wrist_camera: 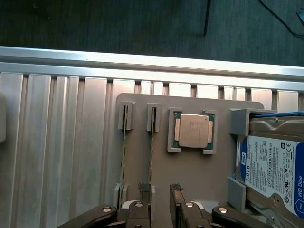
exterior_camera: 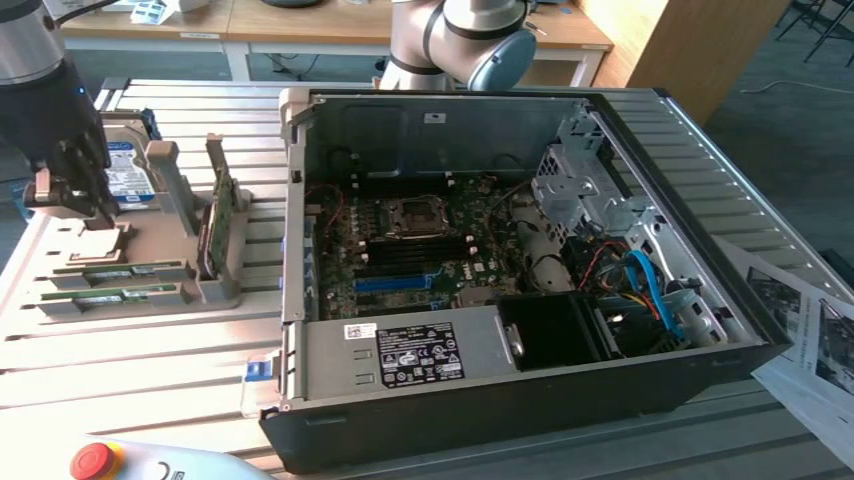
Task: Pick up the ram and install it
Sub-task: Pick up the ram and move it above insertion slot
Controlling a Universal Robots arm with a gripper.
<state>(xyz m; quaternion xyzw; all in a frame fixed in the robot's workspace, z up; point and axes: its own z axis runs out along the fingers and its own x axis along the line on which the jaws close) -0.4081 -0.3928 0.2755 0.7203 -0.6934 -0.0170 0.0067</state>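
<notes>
Pincer [wrist_camera: 160, 190] open and holding nothing, hanging over a grey moulded holder [wrist_camera: 199, 175] on the ribbed aluminium table [wrist_camera: 57, 152]. One ram stick [wrist_camera: 152, 147], a green board seen edge-on, stands in its slot with its near end just beside one of my spread fingertips [wrist_camera: 145, 187]. A second ram stick [wrist_camera: 124, 142] stands in the neighbouring slot. A square silver processor [wrist_camera: 192, 130] lies in its own recess. The hard drive [wrist_camera: 273, 166] carries a blue label reading "WD Blue" and "1.0TB". The open computer case [exterior_camera: 534, 400], motherboard [exterior_camera: 414, 250] exposed, lies to the exterior view's right of the holder; its power-supply label [exterior_camera: 420, 355] is too small to read. Wooden desks [exterior_camera: 334, 25] stand behind, and a red stop button [exterior_camera: 94, 460] sits at the near edge.
</notes>
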